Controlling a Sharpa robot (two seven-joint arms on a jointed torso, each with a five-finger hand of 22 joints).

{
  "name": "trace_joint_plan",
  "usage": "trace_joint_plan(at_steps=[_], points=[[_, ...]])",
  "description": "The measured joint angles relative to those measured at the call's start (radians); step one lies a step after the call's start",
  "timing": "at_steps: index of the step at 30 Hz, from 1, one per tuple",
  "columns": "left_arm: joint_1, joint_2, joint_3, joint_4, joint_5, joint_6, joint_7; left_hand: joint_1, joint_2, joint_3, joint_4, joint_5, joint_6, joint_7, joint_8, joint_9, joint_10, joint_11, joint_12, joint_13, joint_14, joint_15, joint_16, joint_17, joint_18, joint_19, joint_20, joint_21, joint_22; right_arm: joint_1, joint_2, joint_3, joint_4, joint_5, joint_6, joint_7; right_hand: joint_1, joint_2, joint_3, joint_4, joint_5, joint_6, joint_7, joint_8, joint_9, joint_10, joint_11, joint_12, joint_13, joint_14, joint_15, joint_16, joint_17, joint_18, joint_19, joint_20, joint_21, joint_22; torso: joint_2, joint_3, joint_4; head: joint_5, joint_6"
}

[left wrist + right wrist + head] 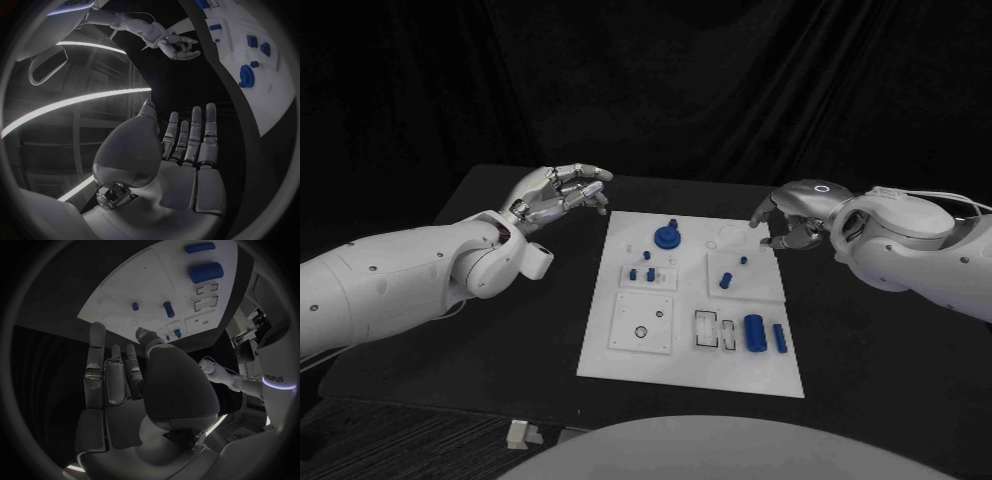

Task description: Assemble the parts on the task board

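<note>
The white task board (625, 355) lies in the middle of the table. On it a round blue part (668, 237) stands near the far edge, several small blue pegs (648, 272) sit mid-board, and a blue cylinder (754, 332) lies beside a slim blue bar (779, 338) near the front right. My left hand (563, 192) hovers off the board's far left corner, fingers bent and part open, holding nothing. My right hand (788, 215) hangs over the board's far right corner, fingers curved toward the thumb and empty. The right wrist view shows the cylinder (205, 272) and the board (156, 285).
The black table (488, 330) extends to both sides of the board. A small pale object (519, 433) lies at the table's front edge, left of centre. Dark curtains hang behind the table.
</note>
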Motion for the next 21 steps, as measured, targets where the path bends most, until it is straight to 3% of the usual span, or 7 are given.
trace_joint_plan(at_steps=[5, 10, 12, 16, 21], points=[[-0.003, -0.002, 0.001, 0.016, 0.021, 0.02, 0.003, 0.02, 0.02, -0.007, -0.007, 0.024, -0.018, 0.006, 0.013, -0.005, -0.01, 0.004, 0.011, -0.02, -0.003, 0.003, -0.012, -0.005, 0.0, 0.0, 0.0, -0.024, -0.014, -0.02, 0.02, 0.0, -0.021, -0.016, 0.004, 0.01, 0.0, 0.0, -0.003, -0.001, 0.01, 0.0, 0.0, -0.012, -0.001, 0.017, 0.002, -0.005, -0.012, 0.0, 0.0, 0.0, 0.0, 0.0, 0.006, -0.002, -0.007, -0.003, -0.002, -0.0017, 0.001, -0.002, 0.0], [-0.006, -0.005, 0.001, 0.03, 0.033, 0.034, 0.005, 0.026, 0.026, -0.008, -0.008, 0.031, -0.025, 0.006, 0.017, -0.007, -0.016, 0.009, 0.014, -0.03, -0.005, 0.006, -0.012, -0.005, 0.0, 0.004, 0.004, -0.03, -0.019, -0.042, 0.04, 0.0, -0.042, -0.025, 0.004, 0.019, 0.028, 0.016, 0.002, -0.018, 0.107, 0.006, 0.006, -0.031, -0.01, 0.036, 0.003, -0.024, -0.052, 0.0, 0.0, -0.007, 0.0, 0.0, 0.009, -0.002, -0.021, -0.007, -0.003, -0.0028, 0.0008, -0.007, 0.0], [-0.006, -0.006, 0.001, 0.034, 0.036, 0.04, 0.005, 0.028, 0.028, -0.008, -0.008, 0.033, -0.025, 0.006, 0.022, -0.008, -0.017, 0.011, 0.014, -0.034, -0.003, 0.011, -0.018, -0.007, 0.0, 0.004, 0.004, -0.035, -0.022, -0.05, 0.049, 0.0, -0.054, -0.028, 0.004, 0.022, 0.033, 0.016, 0.007, -0.023, 0.124, 0.007, 0.007, -0.033, -0.012, 0.041, 0.005, -0.024, -0.06, 0.0, 0.0, -0.007, 0.0, 0.0, 0.011, -0.004, -0.021, -0.007, -0.004, -0.0028, 0.0009, -0.009, 0.0], [-0.007, -0.007, 0.001, 0.036, 0.04, 0.048, 0.006, 0.043, 0.043, -0.005, -0.02, 0.058, -0.039, 0.009, 0.03, -0.013, -0.024, 0.017, 0.02, -0.047, -0.006, 0.014, -0.024, -0.009, 0.0, 0.01, 0.01, -0.049, -0.03, -0.062, 0.062, 0.0, -0.072, -0.031, 0.003, 0.027, 0.032, 0.016, 0.007, -0.023, 0.115, 0.007, 0.007, -0.039, -0.014, 0.049, 0.006, -0.028, -0.07, 0.0, 0.007, -0.007, 0.0, 0.0, 0.014, 0.0, -0.024, -0.007, -0.005, -0.0029, 0.0009, -0.012, 0.0], [-0.009, -0.008, 0.0, 0.036, 0.044, 0.059, 0.007, 0.056, 0.043, -0.005, -0.033, 0.077, -0.044, 0.011, 0.036, -0.017, -0.026, 0.02, 0.026, -0.06, -0.003, 0.018, -0.028, -0.01, 0.0, 0.013, 0.013, -0.06, -0.036, -0.073, 0.08, 0.0, -0.093, -0.034, 0.001, 0.033, 0.032, 0.016, 0.002, -0.018, 0.097, 0.012, 0.012, -0.043, -0.019, 0.084, 0.001, -0.028, -0.084, 0.0, 0.007, -0.007, 0.0, 0.0, 0.017, 0.002, -0.027, -0.007, -0.006, -0.0029, 0.0009, -0.014, 0.0]])
